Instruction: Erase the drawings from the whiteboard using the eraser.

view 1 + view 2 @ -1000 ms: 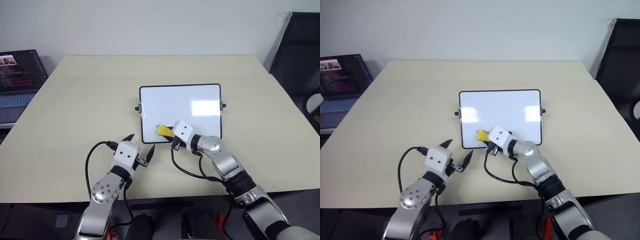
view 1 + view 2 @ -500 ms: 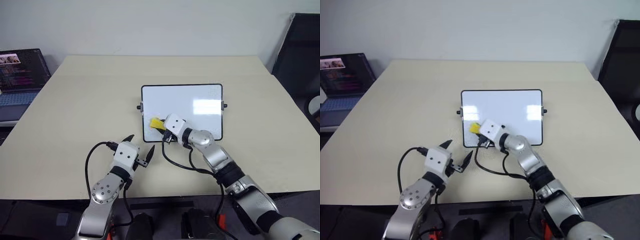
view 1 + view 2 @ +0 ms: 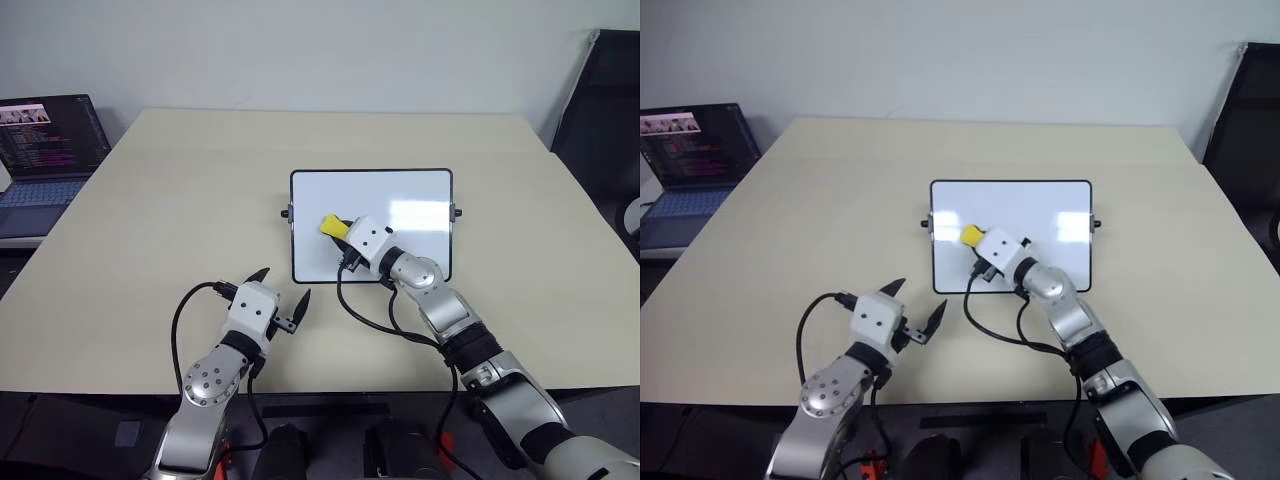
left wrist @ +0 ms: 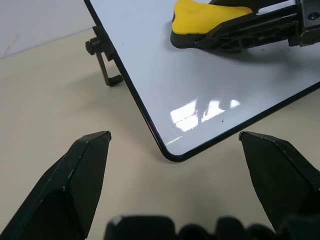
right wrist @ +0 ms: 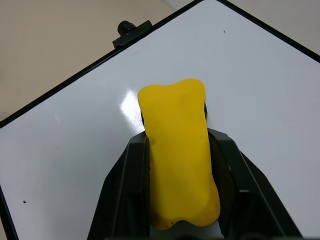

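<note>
On the beige table point(image 3: 150, 230), right claw point(image 3: 343, 232) grips eraser point(image 3: 333, 226) on whiteboard point(image 3: 400, 200); left claw point(image 3: 279, 290) gapes.

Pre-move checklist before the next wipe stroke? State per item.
1. Eraser gripped: ok. The right pincer is shut on it, one finger on each long side.
2. Eraser on the whiteboard: ok. It sits over the board's left part, black underside against the surface in the left wrist view.
3. Drawings left to erase: cannot tell. No clear pen marks show; only tiny dark specks near the board's edge.
4. Left pincer out of the stroke path: ok. It is open, over the table in front of the board's near left corner, apart from it.
5. Board propped at a tilt on the table: ok.
</note>
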Controlling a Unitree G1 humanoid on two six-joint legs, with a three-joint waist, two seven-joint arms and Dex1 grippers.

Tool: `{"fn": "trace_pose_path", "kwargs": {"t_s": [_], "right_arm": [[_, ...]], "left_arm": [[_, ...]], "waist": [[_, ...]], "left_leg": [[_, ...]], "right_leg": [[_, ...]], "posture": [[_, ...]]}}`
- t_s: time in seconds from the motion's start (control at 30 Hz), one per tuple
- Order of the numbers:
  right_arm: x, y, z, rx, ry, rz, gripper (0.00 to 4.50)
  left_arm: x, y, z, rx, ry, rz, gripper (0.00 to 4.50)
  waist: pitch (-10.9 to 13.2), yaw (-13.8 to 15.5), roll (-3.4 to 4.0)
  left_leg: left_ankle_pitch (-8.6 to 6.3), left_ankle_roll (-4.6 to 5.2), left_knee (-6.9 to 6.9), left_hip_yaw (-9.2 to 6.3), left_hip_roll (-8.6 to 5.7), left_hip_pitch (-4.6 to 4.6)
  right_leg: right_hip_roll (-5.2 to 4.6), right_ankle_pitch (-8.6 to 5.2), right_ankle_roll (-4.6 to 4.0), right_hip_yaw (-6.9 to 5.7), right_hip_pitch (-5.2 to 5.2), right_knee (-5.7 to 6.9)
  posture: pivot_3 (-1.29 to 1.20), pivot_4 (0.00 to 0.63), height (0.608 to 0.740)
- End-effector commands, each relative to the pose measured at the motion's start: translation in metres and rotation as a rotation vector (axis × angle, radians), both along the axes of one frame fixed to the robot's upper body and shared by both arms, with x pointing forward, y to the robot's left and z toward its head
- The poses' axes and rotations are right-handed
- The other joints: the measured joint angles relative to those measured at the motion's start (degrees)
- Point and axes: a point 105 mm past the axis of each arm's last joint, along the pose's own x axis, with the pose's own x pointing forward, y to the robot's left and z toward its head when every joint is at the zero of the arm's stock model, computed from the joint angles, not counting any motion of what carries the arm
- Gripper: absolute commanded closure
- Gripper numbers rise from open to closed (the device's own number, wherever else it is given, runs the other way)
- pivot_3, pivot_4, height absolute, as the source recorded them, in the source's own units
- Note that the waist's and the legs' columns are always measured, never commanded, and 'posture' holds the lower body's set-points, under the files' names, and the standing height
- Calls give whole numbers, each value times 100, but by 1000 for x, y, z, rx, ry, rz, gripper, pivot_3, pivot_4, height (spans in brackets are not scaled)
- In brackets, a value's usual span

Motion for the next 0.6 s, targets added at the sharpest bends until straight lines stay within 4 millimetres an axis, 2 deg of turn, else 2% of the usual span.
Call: {"fn": "trace_pose_path", "kwargs": {"t_s": [0.03,0.1,0.23,0.33,0.43,0.53,0.6], "right_arm": [[15,-46,-10,29,53,-174,3280],[13,-46,-3,98,51,-158,3280],[-6,-32,7,222,73,-9,3280],[-17,-36,15,291,79,22,3280],[-24,-57,24,313,73,-27,3280],[-31,-92,31,310,76,-138,3280],[-38,-120,33,315,97,-228,3280]], "left_arm": [[1,-6,12,-4,-52,-26,0],[2,-7,13,-7,-57,-31,0],[7,-12,24,-32,-103,-50,0],[11,-17,30,-45,-123,-72,0],[18,-26,38,-63,-137,-122,0],[30,-34,47,-74,-148,-180,0],[34,-50,56,-116,-149,-296,0]], "waist": [[0,19,0],[0,26,-1],[1,25,-3],[3,16,-1],[7,26,1],[9,39,-1],[11,45,-3]], "left_leg": [[0,0,0,0,0,0],[0,0,2,0,-1,-1],[0,0,2,0,0,-5],[-1,0,-8,8,1,-11],[-1,0,-24,8,-1,-21],[-2,0,-34,4,-7,-30],[-2,0,-35,5,-12,-32]], "right_leg": [[0,0,0,0,0,0],[0,0,0,0,1,0],[0,0,1,-1,0,-2],[4,-2,4,-2,-8,-5],[4,11,40,-3,-21,-8],[3,8,44,-7,-31,-11],[5,8,44,-8,-31,-14]], "posture": [[0,150,740],[0,150,740],[0,150,740],[0,150,740],[0,150,740],[0,150,740],[0,150,740]]}}
